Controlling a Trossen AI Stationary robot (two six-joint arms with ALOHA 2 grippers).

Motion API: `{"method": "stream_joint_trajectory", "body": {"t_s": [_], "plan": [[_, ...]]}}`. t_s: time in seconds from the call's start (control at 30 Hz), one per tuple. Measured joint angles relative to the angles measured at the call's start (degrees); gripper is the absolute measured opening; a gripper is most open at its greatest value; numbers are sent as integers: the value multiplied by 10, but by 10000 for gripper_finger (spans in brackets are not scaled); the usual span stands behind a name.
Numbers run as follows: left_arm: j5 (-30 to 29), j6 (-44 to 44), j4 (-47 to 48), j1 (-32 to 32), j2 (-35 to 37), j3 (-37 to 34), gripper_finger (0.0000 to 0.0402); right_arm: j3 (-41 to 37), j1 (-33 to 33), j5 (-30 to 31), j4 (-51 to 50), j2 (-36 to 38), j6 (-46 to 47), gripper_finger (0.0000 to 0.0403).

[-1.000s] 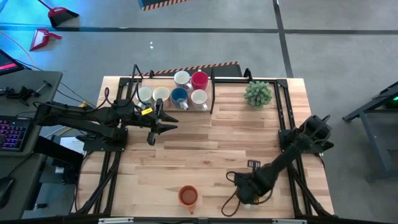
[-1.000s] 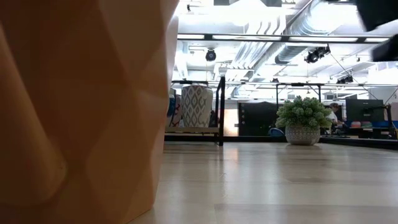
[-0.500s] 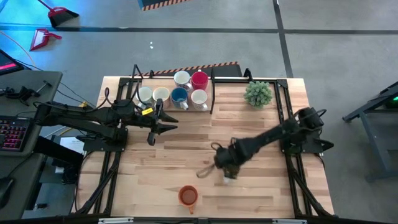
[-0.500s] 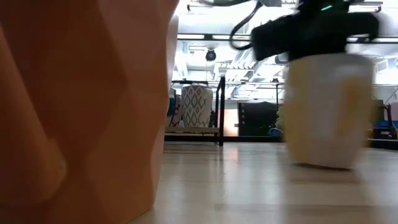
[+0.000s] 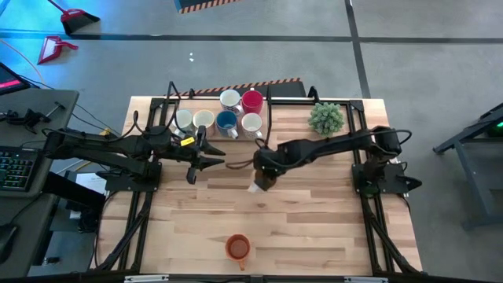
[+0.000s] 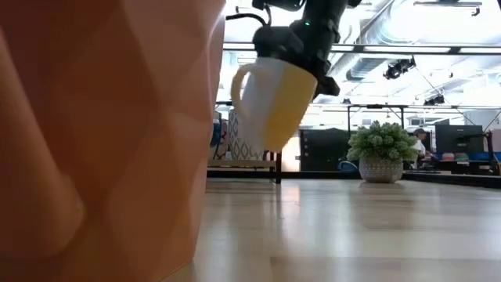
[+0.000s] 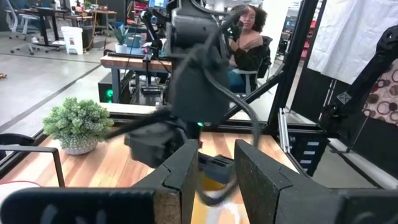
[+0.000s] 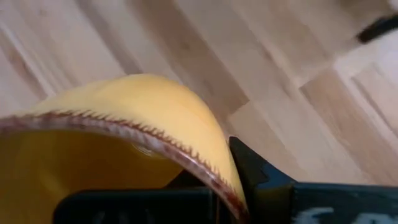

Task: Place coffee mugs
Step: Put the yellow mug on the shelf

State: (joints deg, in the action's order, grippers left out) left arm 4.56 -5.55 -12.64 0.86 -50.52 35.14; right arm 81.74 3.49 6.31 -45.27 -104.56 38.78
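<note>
A yellow-and-cream coffee mug (image 6: pixel 274 102) hangs over the table's middle, with my right gripper (image 5: pixel 262 173) shut on it. Several mugs stand in a group at the far edge: white (image 5: pixel 229 98), red (image 5: pixel 251 100), blue (image 5: pixel 226 122) and cream (image 5: pixel 203 119) among them. A red-orange mug (image 5: pixel 238 248) stands on its base near the front edge and fills the left of the low view (image 6: pixel 102 141). My left gripper (image 5: pixel 212 155) is open and level, just left of the hanging mug, with nothing between its fingers (image 7: pixel 186 168). My right gripper holds the yellow mug by its rim (image 8: pixel 186 163), coming from above and slanting down. One finger (image 8: pixel 255 174) lies against the outer wall; the other is hidden behind the rim. The mug hangs tilted below the fingers, clear of the table, handle (image 6: pixel 239 82) toward the left.
A black frame (image 5: pixel 269 118) borders the mug group on its right. A small green potted plant (image 5: pixel 326 118) stands at the far right. The wood between the red-orange mug and the hanging mug is bare. A person sits beyond the table in the left wrist view.
My right gripper has swung from the table's near right corner toward the left and far edge, to the middle, rising and rolling as it went. The yellow mug went with it, from close above the table to hanging tilted, well clear.
</note>
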Motion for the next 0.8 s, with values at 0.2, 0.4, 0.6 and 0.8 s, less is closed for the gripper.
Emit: {"method": "stream_joint_trajectory", "body": {"t_s": [0.2, 0.4, 0.6, 0.8], "plan": [[5, -6, 6, 0, 0, 0, 93, 7, -13, -14, -69, 1, 95, 0], [5, -23, 8, 0, 0, 0, 93, 6, -13, -17, -88, -11, 172, 0], [5, -35, 8, 0, 0, 0, 93, 5, -13, -48, -110, -58, 201, 0], [5, -48, 10, 0, 0, 0, 93, 7, -13, -54, -98, -72, 203, 0]]}}
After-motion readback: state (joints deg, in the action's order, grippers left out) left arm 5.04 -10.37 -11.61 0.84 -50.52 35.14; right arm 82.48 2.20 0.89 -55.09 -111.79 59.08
